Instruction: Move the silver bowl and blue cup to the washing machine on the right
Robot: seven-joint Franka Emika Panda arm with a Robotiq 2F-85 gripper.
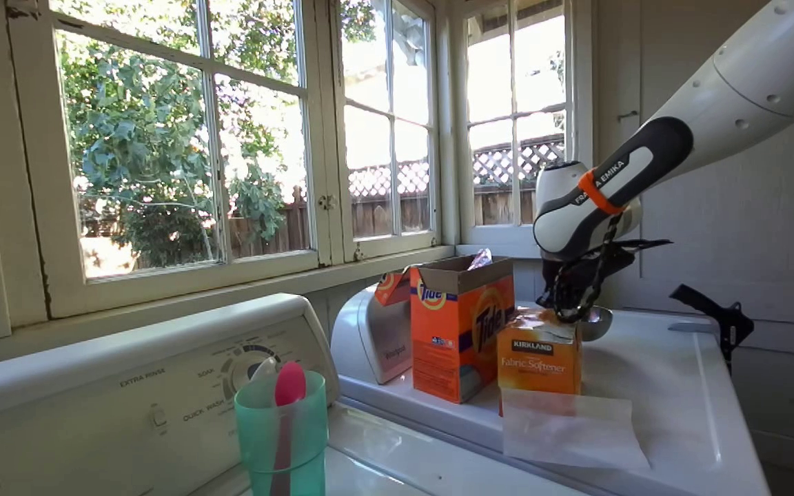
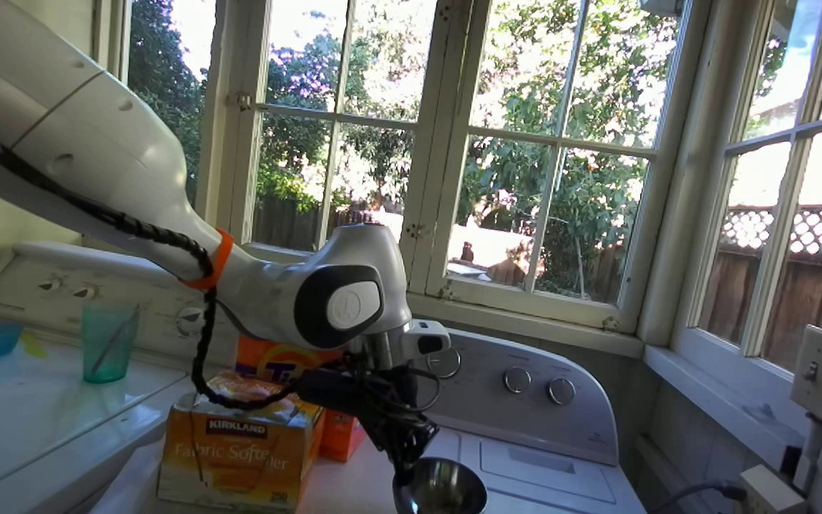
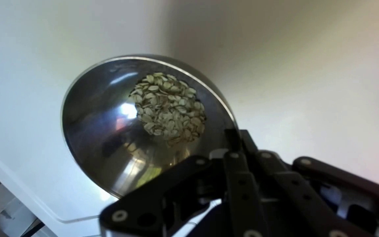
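Hand grips silver bowl by rim, oats inside, over washing machine top, contact unclear. Blue cup stands upright on neighboring white machine, pink spoon inside.

The silver bowl is smooth, mirror-polished metal with a bright rim; the oat flakes in it look matt and rough. The blue cup is translucent plastic, the pink spoon in it smooth plastic. The washing machine has a smooth top with a soft gloss. The Tide box and fabric softener box are printed cardboard, the sheet thin matt paper.
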